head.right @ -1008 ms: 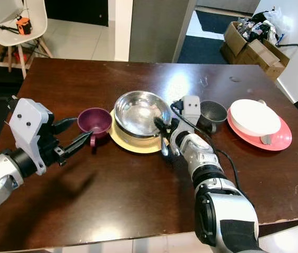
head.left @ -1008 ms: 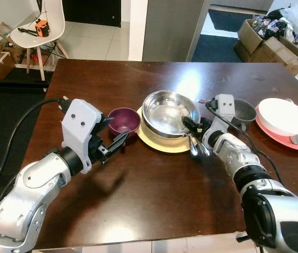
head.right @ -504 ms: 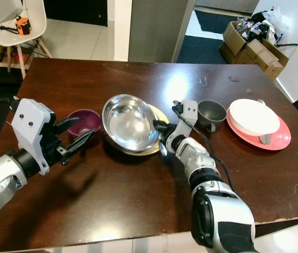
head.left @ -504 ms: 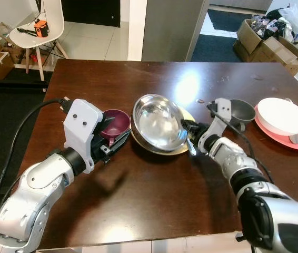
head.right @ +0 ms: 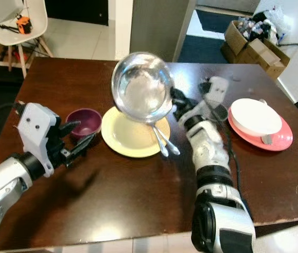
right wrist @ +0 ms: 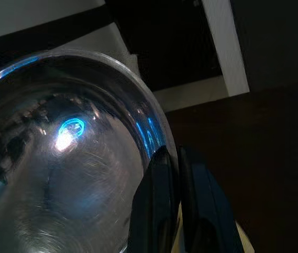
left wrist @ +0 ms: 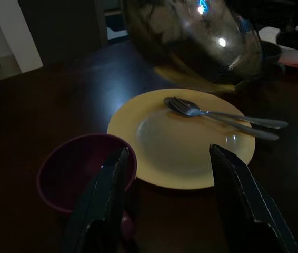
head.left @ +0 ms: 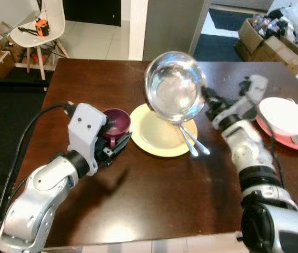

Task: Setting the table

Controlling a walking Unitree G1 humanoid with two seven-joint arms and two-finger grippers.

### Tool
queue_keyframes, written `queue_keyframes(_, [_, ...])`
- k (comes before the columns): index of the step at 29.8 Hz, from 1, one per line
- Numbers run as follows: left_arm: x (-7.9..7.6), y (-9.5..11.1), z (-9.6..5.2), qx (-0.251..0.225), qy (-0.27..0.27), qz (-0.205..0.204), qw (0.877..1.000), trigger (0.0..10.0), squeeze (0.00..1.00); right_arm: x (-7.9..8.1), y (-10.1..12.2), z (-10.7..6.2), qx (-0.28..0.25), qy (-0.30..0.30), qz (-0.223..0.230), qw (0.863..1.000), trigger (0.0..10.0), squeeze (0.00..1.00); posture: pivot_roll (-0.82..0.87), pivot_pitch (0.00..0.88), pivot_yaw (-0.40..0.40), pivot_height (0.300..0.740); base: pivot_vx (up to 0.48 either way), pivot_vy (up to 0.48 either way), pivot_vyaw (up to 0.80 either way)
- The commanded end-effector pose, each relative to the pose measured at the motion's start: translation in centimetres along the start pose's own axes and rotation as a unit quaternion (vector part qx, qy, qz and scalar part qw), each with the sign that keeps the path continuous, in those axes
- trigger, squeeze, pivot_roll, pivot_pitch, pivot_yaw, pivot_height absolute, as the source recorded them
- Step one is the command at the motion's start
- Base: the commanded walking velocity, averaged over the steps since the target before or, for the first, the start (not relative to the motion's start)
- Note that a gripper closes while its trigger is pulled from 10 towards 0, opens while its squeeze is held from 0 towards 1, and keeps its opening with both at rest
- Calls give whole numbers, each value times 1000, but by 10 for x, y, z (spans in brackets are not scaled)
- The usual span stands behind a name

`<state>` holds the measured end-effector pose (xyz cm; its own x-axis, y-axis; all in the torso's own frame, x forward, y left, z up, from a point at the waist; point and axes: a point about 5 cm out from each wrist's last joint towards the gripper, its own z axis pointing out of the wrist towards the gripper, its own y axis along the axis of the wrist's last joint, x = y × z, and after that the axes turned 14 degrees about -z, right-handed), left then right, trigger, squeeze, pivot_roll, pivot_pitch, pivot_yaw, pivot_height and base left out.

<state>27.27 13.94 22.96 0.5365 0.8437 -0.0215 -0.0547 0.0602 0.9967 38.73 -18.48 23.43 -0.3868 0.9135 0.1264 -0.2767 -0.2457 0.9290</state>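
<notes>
Left claw (head.left: 118,143) open, holding nothing, fingers near purple bowl (head.left: 116,121) on table (head.left: 154,195). Just beyond: yellow plate (head.left: 159,138) with fork (left wrist: 191,108) and spoon (head.left: 197,145). Right claw (right wrist: 171,174) pinches steel bowl (head.left: 174,93) rim, bowl tilted in air above plate.

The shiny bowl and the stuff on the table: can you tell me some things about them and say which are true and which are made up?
1. The right gripper pinches the rim of the shiny metal bowl and holds it tilted in the air. True.
2. A fork and a spoon lie on the yellow plate. True.
3. The purple bowl sits on the yellow plate. False: it sits on the table beside the plate.
4. The left gripper is holding the purple bowl. False: its fingers are open, near the bowl.
5. The white bowl rests on a red plate. True.
</notes>
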Motion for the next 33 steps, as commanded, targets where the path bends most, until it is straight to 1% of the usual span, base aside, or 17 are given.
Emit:
queue_keyframes(1, [-2,-3,2,2,-6,-1,1000,10000,0,4,2,-4,-2,17,9,1000,0,0,50,92,-6,740,0,0,0])
queue_keyframes(3, [-2,-3,2,2,-7,-1,1000,10000,0,7,2,-7,5,29,3,1000,0,0,43,88,-9,740,0,0,0])
queue_keyframes(4, [-3,-4,3,1,-10,-3,1000,10000,0,15,-8,-29,56,49,-33,997,0,0,28,81,-7,740,0,0,0])
queue_keyframes(5, [-3,-5,2,1,-11,-3,1000,10000,0,20,-13,-39,75,58,-44,994,0,0,25,80,-7,740,0,0,0])
queue_keyframes(8, [-3,-6,2,2,-12,-4,1000,10000,0,34,-27,-63,128,82,-34,988,0,0,22,79,-5,740,0,0,0])
queue_keyframes(14, [0,-5,3,1,-12,-2,1000,10000,0,47,-40,-87,175,107,-19,978,0,0,12,77,-2,740,0,0,0])
queue_keyframes(15, [6,0,4,-4,-9,4,1000,10000,0,50,-53,-100,222,128,-17,966,0,0,11,77,2,740,0,0,0])
queue_keyframes(17, [13,6,4,-10,-3,6,1000,10000,0,46,-62,-103,250,129,-30,959,0,0,11,78,3,740,0,0,0])
queue_keyframes(20, [20,13,1,-15,-3,1,1000,10000,0,42,-63,-99,253,128,-24,959,0,0,17,77,0,740,0,0,0])
queue_keyframes(24, [38,34,-19,5,-45,23,999,10000,0,52,-58,-89,269,167,1,949,0,0,32,78,-5,740,0,0,0])
queue_keyframes(26, [43,42,-27,14,-59,33,998,10000,0,53,-59,-87,279,178,-22,943,0,0,37,81,-7,740,0,0,0])
queue_keyframes(27, [44,45,-30,14,-61,35,997,10000,0,50,-59,-84,279,173,-32,944,2980,0,44,84,-9,740,0,0,0])
queue_keyframes(29, [44,47,-32,15,-62,37,997,10000,0,49,-59,-83,280,168,-39,944,2980,0,44,84,-9,740,0,0,0])
queue_keyframes(30, [44,48,-32,14,-61,39,997,10000,0,46,-59,-80,278,156,-53,946,10000,0,47,85,-8,740,0,0,0])
queue_keyframes(31, [43,48,-33,13,-61,41,997,10000,0,44,-58,-77,275,147,-60,948,10000,0,46,88,-5,740,0,0,0])
queue_keyframes(32, [39,44,-30,15,-63,39,997,10000,0,43,-54,-72,267,140,-59,952,10000,1000,46,92,0,740,0,0,0])
queue_keyframes(33, [39,44,-30,15,-63,39,997,10000,0,43,-54,-72,267,140,-59,952,10000,1000,46,92,0,740,0,0,0])
